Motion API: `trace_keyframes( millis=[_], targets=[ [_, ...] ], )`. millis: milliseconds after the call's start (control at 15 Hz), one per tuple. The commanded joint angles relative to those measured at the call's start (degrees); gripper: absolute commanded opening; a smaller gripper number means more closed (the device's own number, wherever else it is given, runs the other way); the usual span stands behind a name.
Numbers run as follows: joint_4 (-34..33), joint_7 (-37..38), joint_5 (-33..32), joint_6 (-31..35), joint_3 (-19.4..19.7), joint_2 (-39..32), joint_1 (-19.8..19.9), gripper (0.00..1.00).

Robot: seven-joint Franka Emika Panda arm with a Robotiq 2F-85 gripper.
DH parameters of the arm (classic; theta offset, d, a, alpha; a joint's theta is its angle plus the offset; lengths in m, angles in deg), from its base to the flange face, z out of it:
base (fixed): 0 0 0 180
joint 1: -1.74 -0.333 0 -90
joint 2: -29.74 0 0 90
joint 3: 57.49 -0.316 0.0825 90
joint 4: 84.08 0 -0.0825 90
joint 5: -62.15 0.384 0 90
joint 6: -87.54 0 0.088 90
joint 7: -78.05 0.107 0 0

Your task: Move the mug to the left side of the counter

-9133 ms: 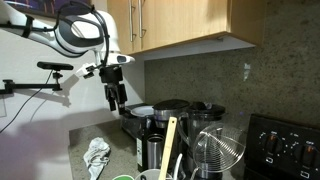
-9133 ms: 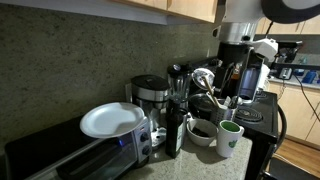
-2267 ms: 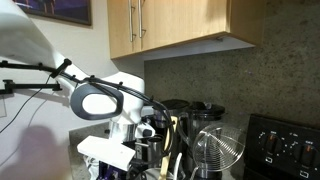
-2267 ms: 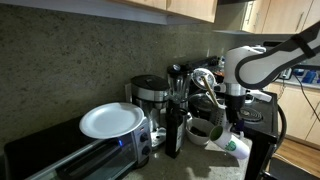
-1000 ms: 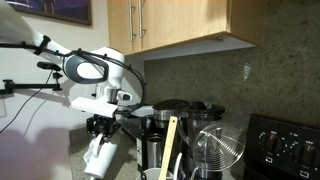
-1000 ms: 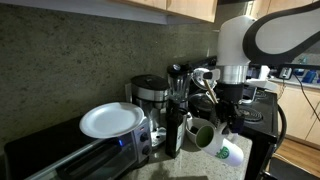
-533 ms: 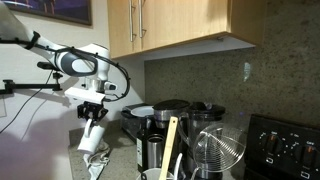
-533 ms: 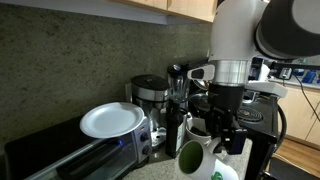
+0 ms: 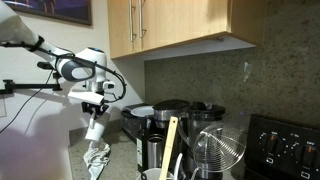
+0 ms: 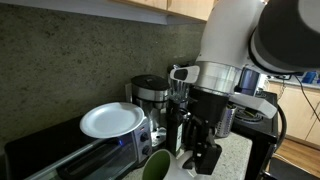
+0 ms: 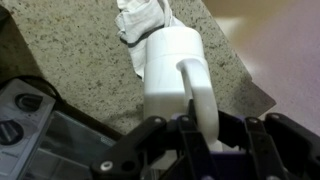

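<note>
The white mug (image 11: 168, 62) with a green inside (image 10: 155, 167) hangs in the air, tilted, and my gripper (image 11: 198, 126) is shut on its handle (image 11: 196, 95). In an exterior view the mug (image 9: 96, 129) hangs under the gripper (image 9: 97, 113) above a crumpled white cloth (image 9: 97, 157), at the left end of the counter (image 9: 78, 148). The wrist view looks down past the mug onto the pale speckled counter (image 11: 75, 50) and the cloth (image 11: 142, 20). In an exterior view the gripper (image 10: 197, 152) fills the foreground close to the camera.
A coffee maker (image 9: 150, 125), a blender jar (image 9: 215, 145) and a black stove (image 9: 285, 145) stand to the right. A toaster oven (image 10: 70, 155) carries a white plate (image 10: 112, 120); its edge (image 11: 35, 125) lies away from the mug. Wooden cabinets (image 9: 180, 25) hang overhead.
The arm has carried the mug away from the appliances toward the counter's left end and lifted it slightly, until it hangs over the cloth. The gripper has closed on the handle.
</note>
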Motion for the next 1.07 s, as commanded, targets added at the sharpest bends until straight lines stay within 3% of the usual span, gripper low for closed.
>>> trace_keyframes(
  millis=[0, 600, 1000],
  targets=[
    [-0.90, 0.69, 4.74, 7.03, -1.21, -3.62, -1.67, 0.04],
    [-1.53, -0.95, 19.18, 23.37, -6.22, -10.63, -4.75, 0.04],
    [-1.79, -1.27, 25.07, 32.15, -10.25, -12.80, -6.25, 0.03]
  ],
)
